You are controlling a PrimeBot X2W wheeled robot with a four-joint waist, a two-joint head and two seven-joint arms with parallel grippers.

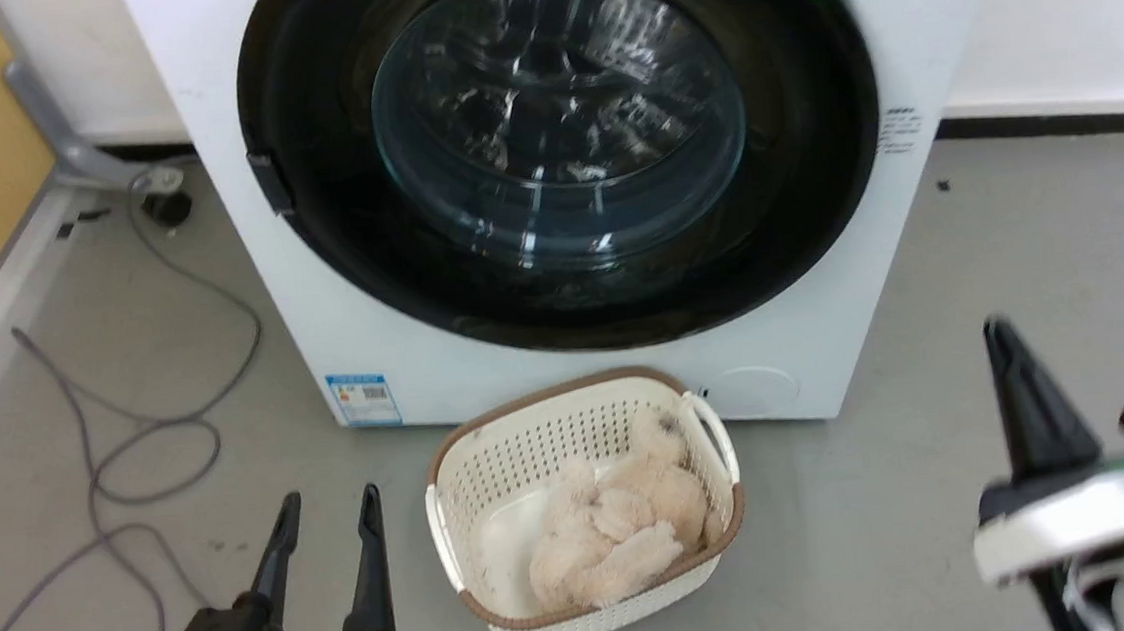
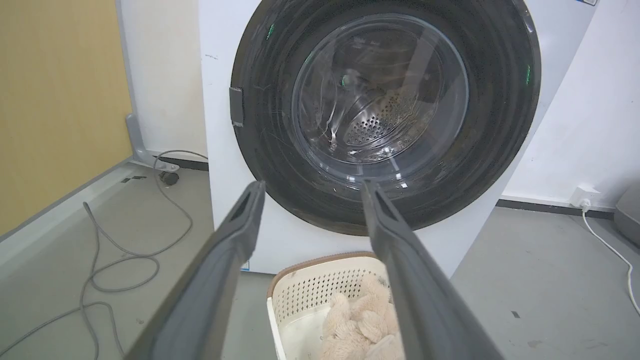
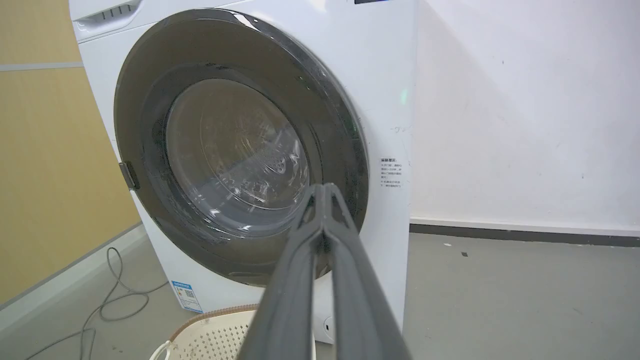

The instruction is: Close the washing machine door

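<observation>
Round door (image 1: 559, 145) shut flush on washing machine (image 1: 824, 335) front, basket (image 1: 532, 448) on floor just before it. Low left: left gripper (image 1: 328, 499) — jaws apart, empty. Low right: right gripper (image 1: 997, 329) — jaws together, empty.

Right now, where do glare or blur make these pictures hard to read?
Head view: white reflection streaks cross the washing machine door glass, and the right gripper is blurred near its base. Left wrist view: milder glare, so the perforated steel drum shows through. Right wrist view: hazy sheen over the glass.
</observation>
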